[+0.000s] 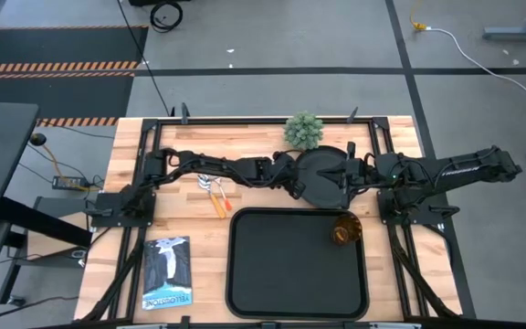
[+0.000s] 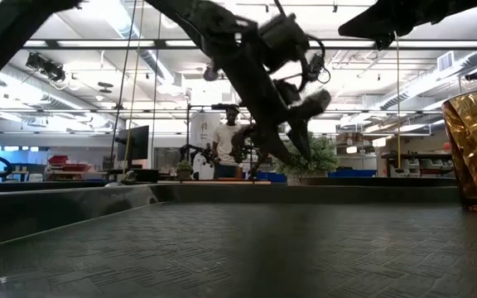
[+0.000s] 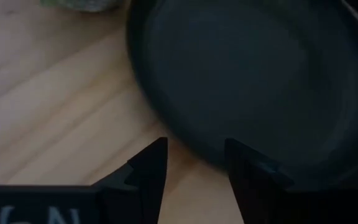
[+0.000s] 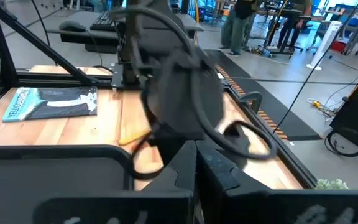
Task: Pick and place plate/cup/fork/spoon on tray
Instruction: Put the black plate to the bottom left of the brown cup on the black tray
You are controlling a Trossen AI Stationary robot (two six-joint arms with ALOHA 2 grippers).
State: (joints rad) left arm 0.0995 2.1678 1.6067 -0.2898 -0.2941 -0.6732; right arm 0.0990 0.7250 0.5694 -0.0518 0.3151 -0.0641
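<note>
Left arm here. My left gripper (image 3: 194, 163) is hovering low over the wood with its two fingers (image 3: 149, 167) standing apart, a clear gap between them. The near rim of the plate (image 3: 260, 74) is sitting right at that gap, one finger over the plate's edge and the other over bare table (image 1: 181, 219). I can't tell if I'm actually touching it, so nothing is gripped as far as I can see.

The plate is lying flat on the table, just behind the tray's (image 1: 281, 274) back edge, not on it. On the plate's other side my right gripper (image 4: 196, 165) is waiting, fingers pressed together, empty.

The cup (image 1: 345, 229) is standing upright inside the tray, in its back right corner.

Back along my own arm, the fork (image 1: 210, 189) and spoon (image 1: 220, 203) are lying close together on the wood, left of the tray. A little green plant (image 1: 304, 130) is sitting just behind the plate, and a booklet (image 1: 167, 272) is lying at the tray's left.
</note>
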